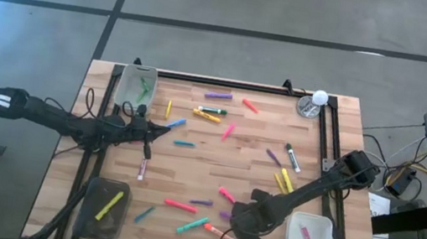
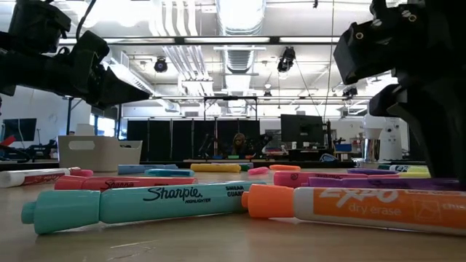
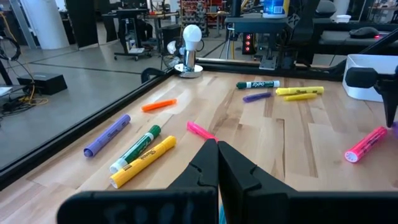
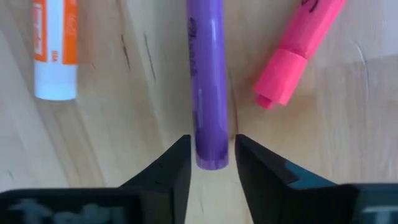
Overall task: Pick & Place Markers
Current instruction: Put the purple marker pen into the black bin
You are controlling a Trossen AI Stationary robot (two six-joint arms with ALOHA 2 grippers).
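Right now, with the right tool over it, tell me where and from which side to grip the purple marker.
Grip the purple marker on its round barrel just behind the near end, from straight above. It lies flat on the table, lengthwise between the right tool's fingers, so they close across its narrow width. The pink marker and orange-and-white marker lie apart on either side, likely clear.

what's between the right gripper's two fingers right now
A purple marker: its end sits in the gap of the right gripper, a finger close on either side. The right wrist view shows this; an orange-and-white marker and pink marker lie beside.
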